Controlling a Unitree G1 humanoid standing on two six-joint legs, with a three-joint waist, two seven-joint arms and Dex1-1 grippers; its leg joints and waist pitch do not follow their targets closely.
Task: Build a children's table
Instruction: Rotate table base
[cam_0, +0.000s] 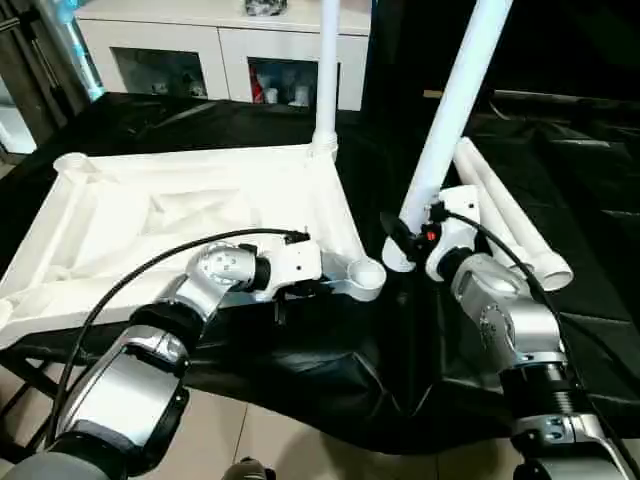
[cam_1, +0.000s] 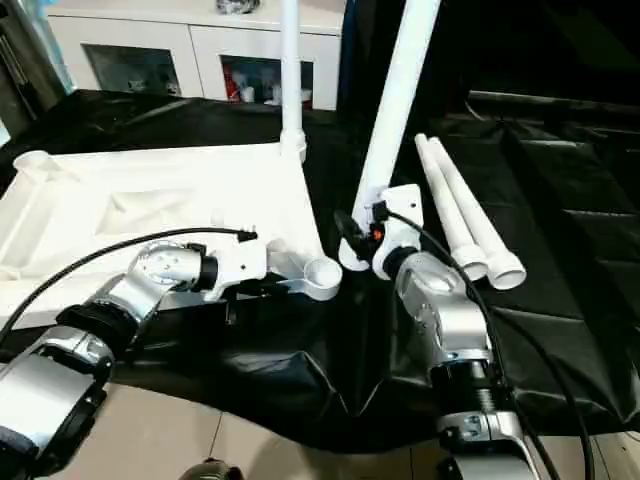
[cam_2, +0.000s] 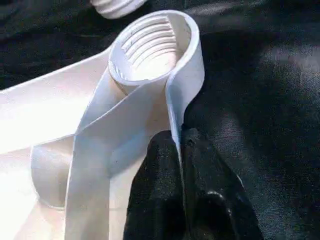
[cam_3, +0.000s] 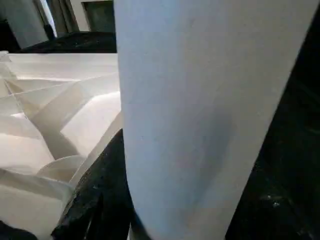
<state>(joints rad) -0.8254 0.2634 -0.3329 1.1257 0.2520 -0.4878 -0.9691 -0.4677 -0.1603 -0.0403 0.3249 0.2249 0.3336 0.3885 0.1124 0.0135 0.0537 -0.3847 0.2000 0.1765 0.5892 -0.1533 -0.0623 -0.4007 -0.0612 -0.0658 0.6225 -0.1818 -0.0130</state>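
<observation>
Left gripper (cam_2: 180, 165) pinched on tabletop (cam_0: 150, 215) rim beside socket (cam_2: 150, 47).

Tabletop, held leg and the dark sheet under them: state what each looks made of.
Tabletop: likely moulded white plastic, smooth and slightly glossy, with thin ribs and a threaded corner socket.
Held leg: seemingly the same white plastic, a smooth tube with a soft sheen.
Dark sheet: probably black plastic film or coated fabric; it creases and glints.

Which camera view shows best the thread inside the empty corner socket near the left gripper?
The left wrist view: the corner socket faces that camera, so its inner thread ridges are plain, just beyond the left gripper pinching the rim. Both eye views show it as a small ring; the right wrist view shows a blurred part.
</observation>
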